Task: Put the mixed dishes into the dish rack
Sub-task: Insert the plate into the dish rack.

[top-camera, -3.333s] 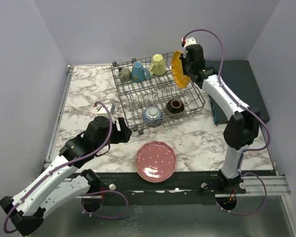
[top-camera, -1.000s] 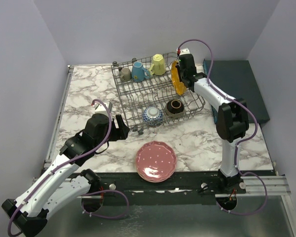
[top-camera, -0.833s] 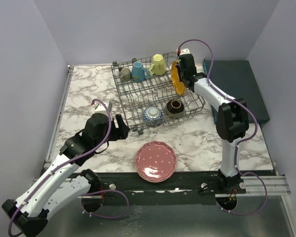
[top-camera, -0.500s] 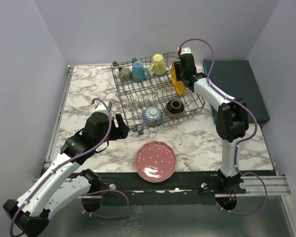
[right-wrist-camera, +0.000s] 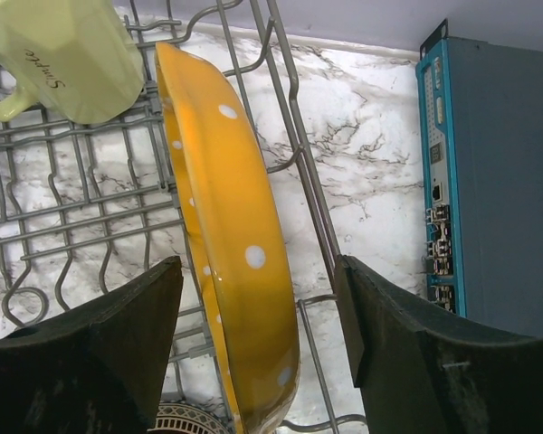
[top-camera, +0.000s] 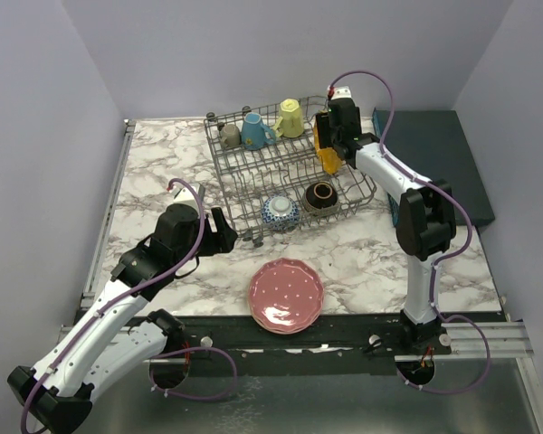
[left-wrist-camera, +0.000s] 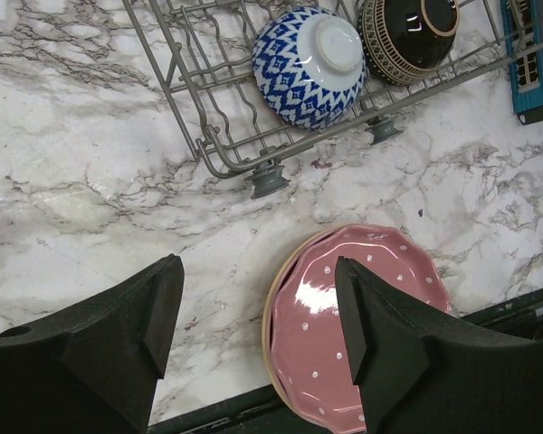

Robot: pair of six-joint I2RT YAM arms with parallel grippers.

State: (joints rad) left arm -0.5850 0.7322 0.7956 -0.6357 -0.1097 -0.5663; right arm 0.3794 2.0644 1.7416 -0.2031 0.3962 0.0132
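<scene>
Orange plate (right-wrist-camera: pixel 231 244): stood on edge at the far right end of the dish rack (top-camera: pixel 253 176), beside the yellow mug (right-wrist-camera: pixel 68 54).
Right gripper (right-wrist-camera: pixel 258 307): jaws spread wide either side of that plate, with a gap on each face; nothing is held.
Left gripper (left-wrist-camera: pixel 258 289): jaws wide and empty, over bare tabletop by the rack's near-left corner.
Pink plate: laid flat at the near table (top-camera: pixel 163 172) edge.
Handling: judged rigid, glazed, slippery and breakable; best taken by the scalloped rim.
</scene>
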